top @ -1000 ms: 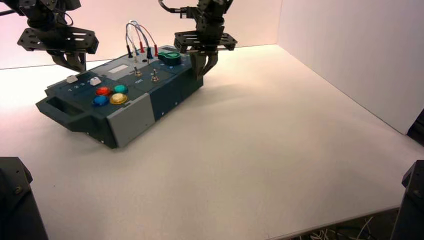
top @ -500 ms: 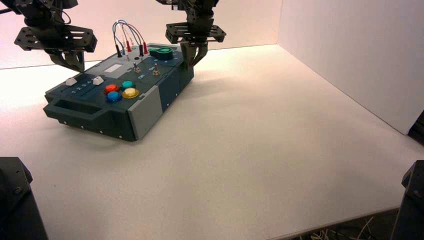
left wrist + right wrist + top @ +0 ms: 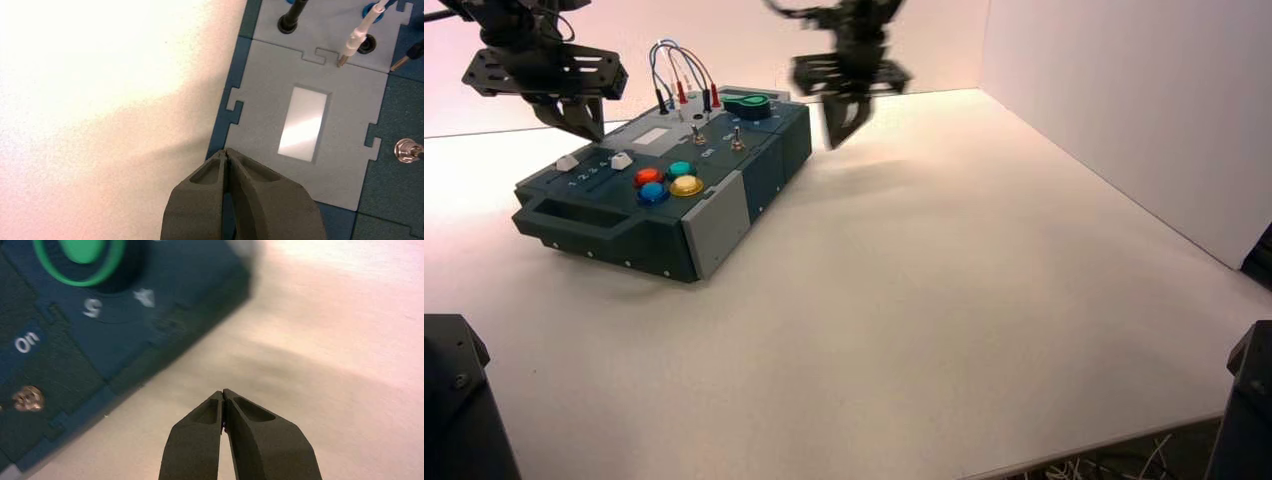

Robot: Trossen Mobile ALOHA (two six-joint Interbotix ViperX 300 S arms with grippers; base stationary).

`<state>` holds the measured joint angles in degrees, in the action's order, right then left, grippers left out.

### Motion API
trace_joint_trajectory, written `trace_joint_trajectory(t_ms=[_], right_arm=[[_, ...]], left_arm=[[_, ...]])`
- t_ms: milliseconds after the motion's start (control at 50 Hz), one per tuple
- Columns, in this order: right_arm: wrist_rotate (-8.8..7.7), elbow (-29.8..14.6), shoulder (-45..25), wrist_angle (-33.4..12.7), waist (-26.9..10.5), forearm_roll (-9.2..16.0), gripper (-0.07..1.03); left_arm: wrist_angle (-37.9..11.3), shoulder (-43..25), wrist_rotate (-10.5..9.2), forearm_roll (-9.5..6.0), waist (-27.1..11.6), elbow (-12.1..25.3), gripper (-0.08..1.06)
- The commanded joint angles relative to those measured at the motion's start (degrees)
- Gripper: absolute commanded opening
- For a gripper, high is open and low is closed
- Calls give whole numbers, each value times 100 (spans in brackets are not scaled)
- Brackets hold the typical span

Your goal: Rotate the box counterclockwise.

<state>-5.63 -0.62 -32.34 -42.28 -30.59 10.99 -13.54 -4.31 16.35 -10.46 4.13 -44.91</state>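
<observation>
Box (image 3: 664, 180): near end toward 7 o'clock | left gripper (image 3: 226, 152): closed, empty, 9 o'clock edge | right gripper (image 3: 223, 392): closed, empty, off 3 o'clock edge, over bare table (image 3: 924, 300)

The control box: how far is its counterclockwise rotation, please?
The control box stands slanted, its near handle end toward the viewer's side; some turning may remain. The right gripper, shut, hangs clear beside it. The left gripper, shut, is at its far-left edge.

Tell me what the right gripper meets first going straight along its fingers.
Probably the table, just beside the box; the right gripper points down at it, though depth is unclear.
</observation>
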Motion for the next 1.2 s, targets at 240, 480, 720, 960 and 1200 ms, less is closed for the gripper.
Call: trace_joint_trajectory(t_ms=[240,480,720,960,1200], right_arm=[[-35,1055,1257,562,343,-167,-2],[-26,1406,1696,756,343,-193,-2],[-26,1863,2364,1072,334,-193,-2],[-18,2443,2979,1406,334,-202,-2],[0,2936,3454,1828,334,-193,-2]], left_arm=[[35,571,53,88,255,70,-3],[-70,984,62,88,220,35,-3],[-264,1547,53,79,-158,-62,-3],[-237,2241,26,62,-220,-299,-3],[316,2936,-9,26,-229,-703,-3]])
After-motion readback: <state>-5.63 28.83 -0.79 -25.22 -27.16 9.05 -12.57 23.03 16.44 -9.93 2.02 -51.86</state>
